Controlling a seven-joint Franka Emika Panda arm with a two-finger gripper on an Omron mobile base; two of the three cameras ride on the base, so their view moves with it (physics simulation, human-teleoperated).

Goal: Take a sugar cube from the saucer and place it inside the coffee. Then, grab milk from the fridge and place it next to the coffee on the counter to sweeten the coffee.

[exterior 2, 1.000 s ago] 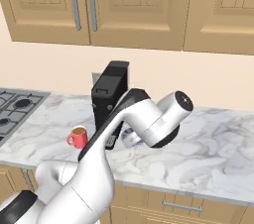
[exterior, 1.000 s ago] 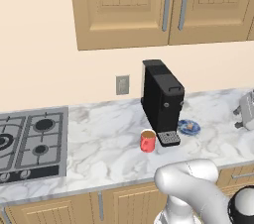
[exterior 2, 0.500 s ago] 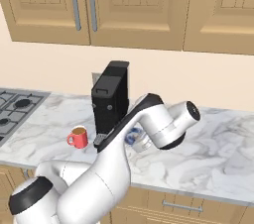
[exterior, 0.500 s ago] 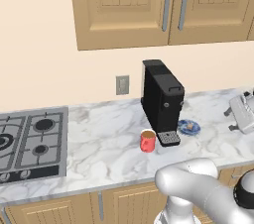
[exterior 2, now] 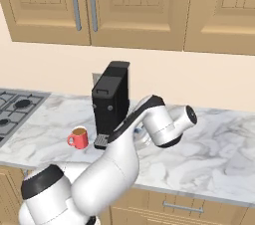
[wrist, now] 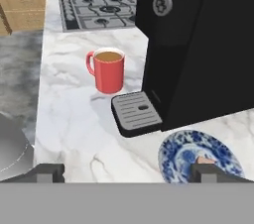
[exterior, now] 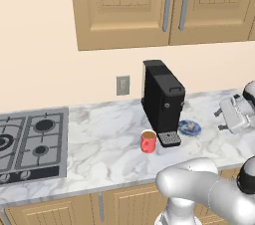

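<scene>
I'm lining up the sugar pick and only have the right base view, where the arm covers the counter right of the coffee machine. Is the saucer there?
Observer: Yes. In the left base view the saucer lies on the counter just right of the coffee machine, beside its drip tray.
Operator: Is a sugar cube on it?
Observer: The hand view shows one small pale sugar cube on the blue pattern, close to one fingertip.
Operator: Is the tool ready to close on it?
Observer: The tool is open in the hand view, fingertips wide apart with nothing between them.
</scene>
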